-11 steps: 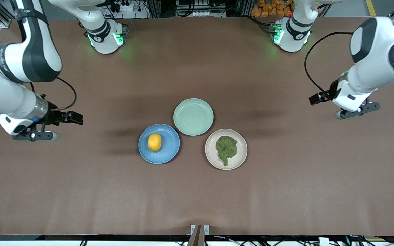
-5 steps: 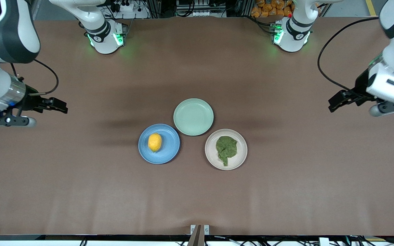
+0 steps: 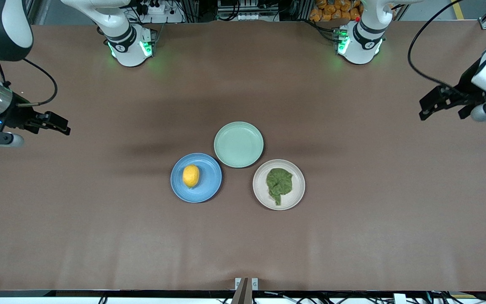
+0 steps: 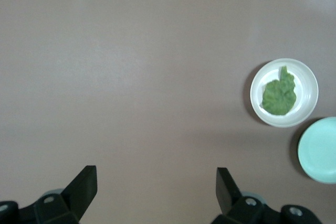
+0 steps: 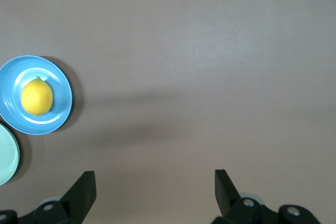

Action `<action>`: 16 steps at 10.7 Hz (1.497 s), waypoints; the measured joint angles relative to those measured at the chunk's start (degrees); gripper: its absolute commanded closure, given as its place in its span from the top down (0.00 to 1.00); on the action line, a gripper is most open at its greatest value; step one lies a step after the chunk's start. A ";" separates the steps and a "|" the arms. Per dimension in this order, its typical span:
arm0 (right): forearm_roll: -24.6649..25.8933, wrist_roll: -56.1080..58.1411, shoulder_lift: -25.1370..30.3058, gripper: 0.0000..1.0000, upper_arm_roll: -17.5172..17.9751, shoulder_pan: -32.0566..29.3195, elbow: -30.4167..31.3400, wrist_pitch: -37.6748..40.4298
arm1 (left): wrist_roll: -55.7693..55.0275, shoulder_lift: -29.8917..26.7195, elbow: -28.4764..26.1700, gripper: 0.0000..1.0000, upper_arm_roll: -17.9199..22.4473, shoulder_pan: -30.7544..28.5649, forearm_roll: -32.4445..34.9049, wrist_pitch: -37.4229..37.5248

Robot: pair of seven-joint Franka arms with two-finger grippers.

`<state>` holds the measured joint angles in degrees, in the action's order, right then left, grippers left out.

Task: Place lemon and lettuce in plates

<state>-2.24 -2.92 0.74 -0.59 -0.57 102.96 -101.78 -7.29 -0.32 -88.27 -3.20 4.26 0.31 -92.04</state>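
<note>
Lemon, small yellow oval, rests in round blue plate; dark green wrinkled lettuce leaf in beige-white plate. Left hand and right hand wide, empty, over bare brown surface ends.

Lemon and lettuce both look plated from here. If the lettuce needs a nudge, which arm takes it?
Left. The open left gripper is over the table at the lettuce's end; the beige plate shows in its wrist view. The open right gripper waits at the lemon's end.

Three plates clustered mid-table — bare surface all round, both grippers hung wide at the table's ends
</note>
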 measured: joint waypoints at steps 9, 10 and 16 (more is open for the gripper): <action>3.17 0.37 -0.02 1.00 -4.17 1.22 -11.79 8.26 | 3.32 0.50 4.28 1.00 -0.01 -0.76 0.00 5.15; 3.19 0.37 -0.17 1.00 -4.20 1.38 -12.70 9.01 | 3.32 0.50 4.29 1.00 -0.01 -0.82 0.00 5.15; 3.20 0.36 -2.24 1.00 -6.33 3.20 -18.90 15.70 | 3.31 0.83 4.29 1.00 -0.17 -0.67 0.00 5.19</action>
<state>0.96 -2.56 -1.50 -6.92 2.63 84.06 -86.08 -3.98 0.51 -83.99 -3.37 3.59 0.31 -86.85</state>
